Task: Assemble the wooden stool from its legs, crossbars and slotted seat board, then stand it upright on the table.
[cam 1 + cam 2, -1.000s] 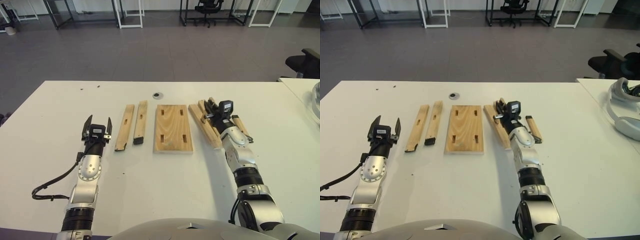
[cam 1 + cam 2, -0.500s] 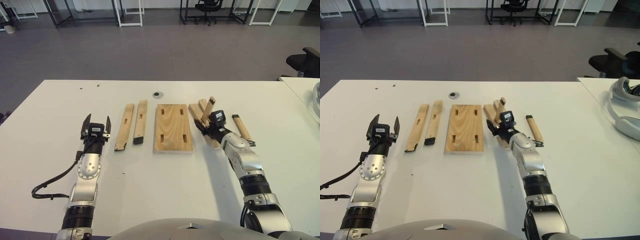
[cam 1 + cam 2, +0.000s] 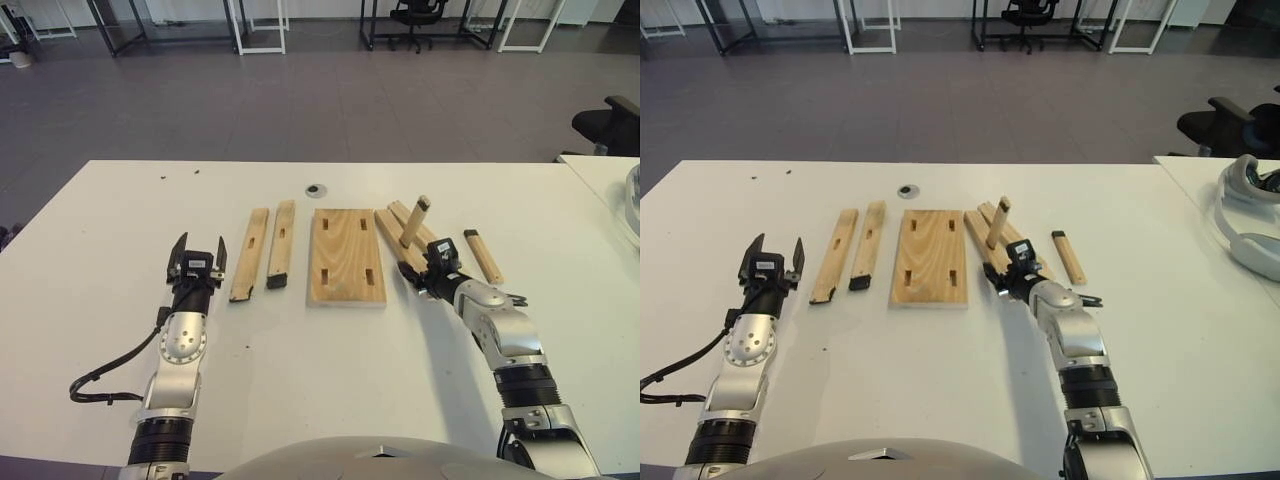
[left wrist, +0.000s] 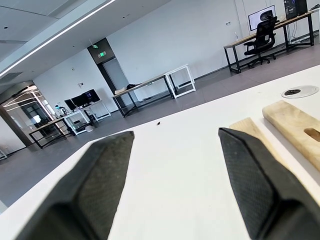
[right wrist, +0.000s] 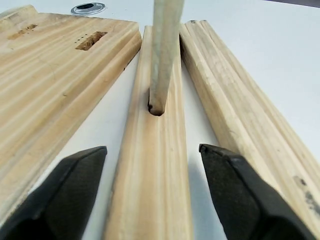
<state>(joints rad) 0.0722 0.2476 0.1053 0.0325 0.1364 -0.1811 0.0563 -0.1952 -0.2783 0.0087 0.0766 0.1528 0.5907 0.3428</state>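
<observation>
Right of the pale, slotted seat board (image 3: 347, 256) on the counter (image 3: 100, 220), a slim crossbar (image 3: 413, 222) stands pegged in one flat leg (image 3: 392, 228); everything else lies loose, so assembly has barely begun. Left wrist: left claw (image 4: 175, 165) spread, empty. Right wrist: right claw (image 5: 152, 165) gapes astride that grained leg

A white table (image 3: 90, 230) holds a slotted seat board (image 3: 347, 255) at its middle. Two legs (image 3: 249, 256) lie left of it. Two more legs (image 3: 388, 226) lie right of it, with a short crossbar (image 3: 482, 256) beyond.
</observation>
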